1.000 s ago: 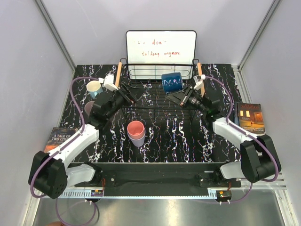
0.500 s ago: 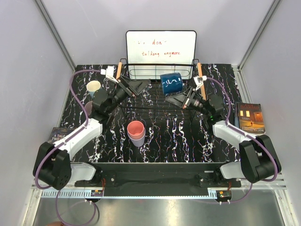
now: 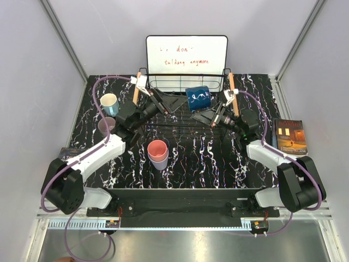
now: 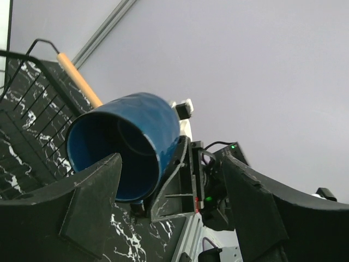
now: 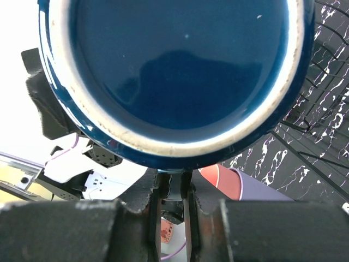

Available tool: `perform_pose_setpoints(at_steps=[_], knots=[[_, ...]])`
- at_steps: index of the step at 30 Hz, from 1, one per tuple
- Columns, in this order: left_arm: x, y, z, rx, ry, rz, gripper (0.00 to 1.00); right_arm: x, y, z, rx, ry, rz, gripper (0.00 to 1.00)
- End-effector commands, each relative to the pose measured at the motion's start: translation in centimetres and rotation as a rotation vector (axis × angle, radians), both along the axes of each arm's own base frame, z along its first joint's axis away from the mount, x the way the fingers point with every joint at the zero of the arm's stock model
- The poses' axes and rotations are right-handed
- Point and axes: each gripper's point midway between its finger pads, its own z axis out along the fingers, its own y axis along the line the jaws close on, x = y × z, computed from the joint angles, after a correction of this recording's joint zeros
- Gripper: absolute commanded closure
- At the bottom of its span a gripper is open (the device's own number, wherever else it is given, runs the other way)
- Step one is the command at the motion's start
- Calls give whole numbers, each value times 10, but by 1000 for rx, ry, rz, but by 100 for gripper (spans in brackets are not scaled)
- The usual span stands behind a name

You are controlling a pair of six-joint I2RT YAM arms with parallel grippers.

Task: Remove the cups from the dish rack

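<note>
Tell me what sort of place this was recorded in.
Probably a robotics lab test cell, not a kitchen: plain panel walls on metal framing, a handwritten whiteboard behind the dish rack, and a marble-patterned table.

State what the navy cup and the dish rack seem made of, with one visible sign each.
The navy cup: probably glazed ceramic, glossy with a pale ring. The dish rack: thin black bars, likely coated metal wire; its handles look wooden, orange-brown, matte.
</note>
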Motion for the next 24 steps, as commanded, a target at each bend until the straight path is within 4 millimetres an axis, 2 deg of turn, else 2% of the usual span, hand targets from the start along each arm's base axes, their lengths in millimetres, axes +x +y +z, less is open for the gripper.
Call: perform_pose_setpoints(at_steps=[1, 13, 17, 20, 23, 24], knots=[[-1, -6, 19, -24, -69, -11, 21, -14, 2, 45, 43, -194, 19, 100], [-7, -31, 27, -48, -69, -85, 23, -25, 24, 40, 34, -194, 85, 100], [-7, -35, 32, -53, -77, -96, 27, -29, 27, 41, 34, -198, 100, 100], [-6, -39, 29, -43, -64, -109, 35, -30, 29, 40, 32, -196, 110, 100], [-5, -40, 26, -36, -54, -113, 53, -31, 30, 38, 28, -192, 116, 100], [-5, -41, 24, -32, -52, -117, 64, -32, 31, 38, 28, -193, 117, 100]])
